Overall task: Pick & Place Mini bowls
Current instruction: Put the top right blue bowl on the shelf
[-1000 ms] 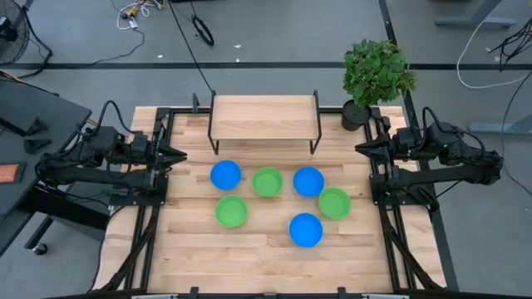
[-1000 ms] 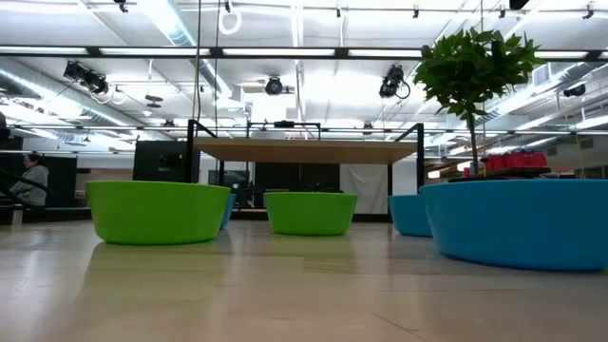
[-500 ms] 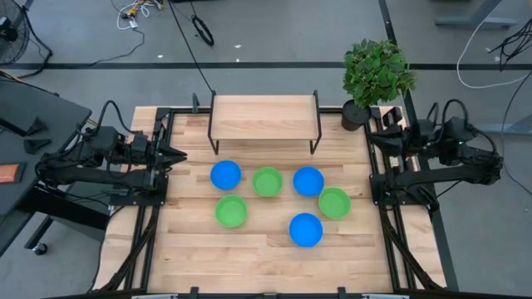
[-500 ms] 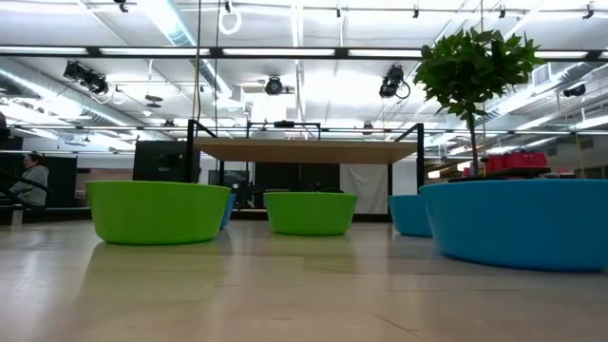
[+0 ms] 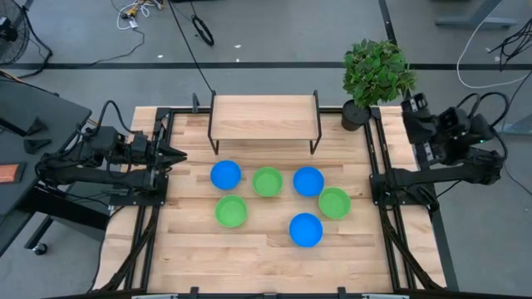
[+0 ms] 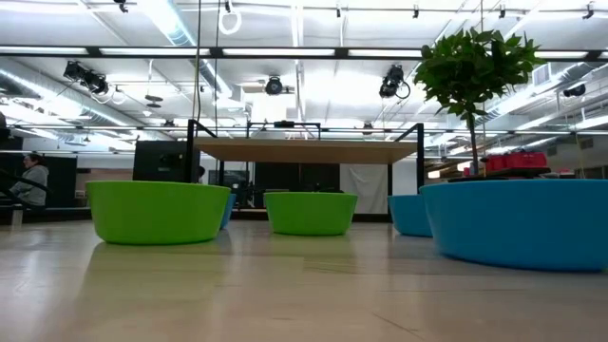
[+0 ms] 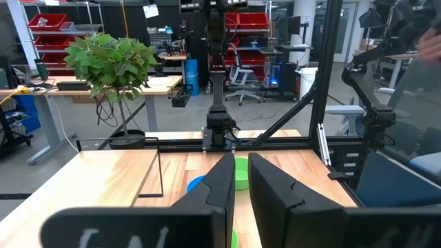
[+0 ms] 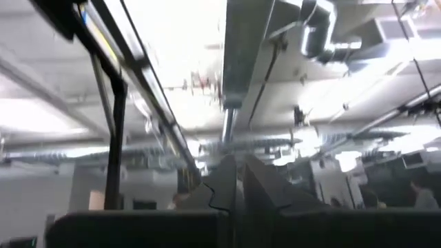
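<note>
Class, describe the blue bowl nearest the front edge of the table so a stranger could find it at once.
Start at the wooden shelf at the table's back edge and move forward past the row of bowls below it. The target blue bowl sits alone, farthest from the shelf. Its closest neighbour is a green bowl; the other blue bowls lie nearer the shelf.

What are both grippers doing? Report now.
Left gripper: nearly closed, holding nothing, at the table's left edge.
Right gripper: nearly closed, holding nothing, tilted up toward the ceiling.

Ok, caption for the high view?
Six mini bowls sit untouched on the table while the left arm waits and the right arm lifts at its sides.
</note>
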`<action>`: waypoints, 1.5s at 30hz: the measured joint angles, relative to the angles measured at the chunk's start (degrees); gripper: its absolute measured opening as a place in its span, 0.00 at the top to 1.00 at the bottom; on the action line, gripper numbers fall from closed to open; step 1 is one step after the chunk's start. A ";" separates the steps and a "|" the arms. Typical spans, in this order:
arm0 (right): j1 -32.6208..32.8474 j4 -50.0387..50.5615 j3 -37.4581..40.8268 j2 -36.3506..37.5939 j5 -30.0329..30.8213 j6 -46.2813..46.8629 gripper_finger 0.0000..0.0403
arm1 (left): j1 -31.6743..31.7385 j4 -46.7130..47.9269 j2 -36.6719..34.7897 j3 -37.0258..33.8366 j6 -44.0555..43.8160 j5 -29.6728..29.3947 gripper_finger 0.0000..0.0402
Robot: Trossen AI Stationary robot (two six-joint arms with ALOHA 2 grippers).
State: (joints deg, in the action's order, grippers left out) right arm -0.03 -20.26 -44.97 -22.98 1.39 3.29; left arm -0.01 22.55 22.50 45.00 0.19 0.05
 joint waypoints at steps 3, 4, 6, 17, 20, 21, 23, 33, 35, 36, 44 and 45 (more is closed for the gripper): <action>0.00 -3.74 0.00 -0.41 0.76 2.19 0.92 | -0.02 0.00 -0.01 0.01 -0.01 0.00 0.88; 0.00 -4.91 0.00 -0.58 1.33 2.91 0.92 | -0.01 -0.02 -0.01 0.00 -0.01 0.00 0.88; 0.00 -7.20 0.00 -0.85 2.13 4.34 0.92 | -0.02 0.00 -0.02 0.02 -0.01 0.00 0.88; 0.00 -23.55 0.00 -1.03 7.32 8.28 0.92 | -0.01 -0.01 -0.02 0.02 0.00 0.00 0.88; 0.00 -28.01 -0.02 -1.03 8.25 8.29 0.92 | -0.02 -0.02 0.00 0.00 -0.01 0.00 0.88; 0.00 -29.09 -0.02 -1.03 9.48 8.28 0.92 | 0.00 0.00 -0.02 0.01 -0.01 0.00 0.88; 0.00 -31.20 -0.02 -1.03 12.04 8.29 0.93 | 0.00 -0.02 -0.02 0.02 -0.01 0.00 0.88; 0.00 -27.40 -7.93 -2.18 14.55 6.06 0.99 | -0.01 -0.02 -0.01 0.00 -0.01 0.00 0.88; 0.00 -24.53 -10.67 -2.93 14.58 5.12 0.99 | -0.01 0.00 -0.02 0.01 -0.01 0.00 0.88; 0.00 -23.21 -12.01 -3.37 14.58 4.61 0.99 | -0.02 0.00 -0.02 0.02 -0.01 -0.02 0.88; 0.00 -14.39 -23.23 -8.44 14.51 1.79 0.99 | -0.02 -0.02 -0.02 0.00 -0.01 0.00 0.88; 0.00 -12.98 -24.61 -9.09 14.51 1.79 0.99 | -0.02 0.00 0.00 -0.01 -0.01 0.00 0.88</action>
State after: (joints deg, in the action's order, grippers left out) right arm -0.03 -33.24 -69.58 -32.07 15.90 5.08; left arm -0.03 22.54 22.50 44.99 0.19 0.05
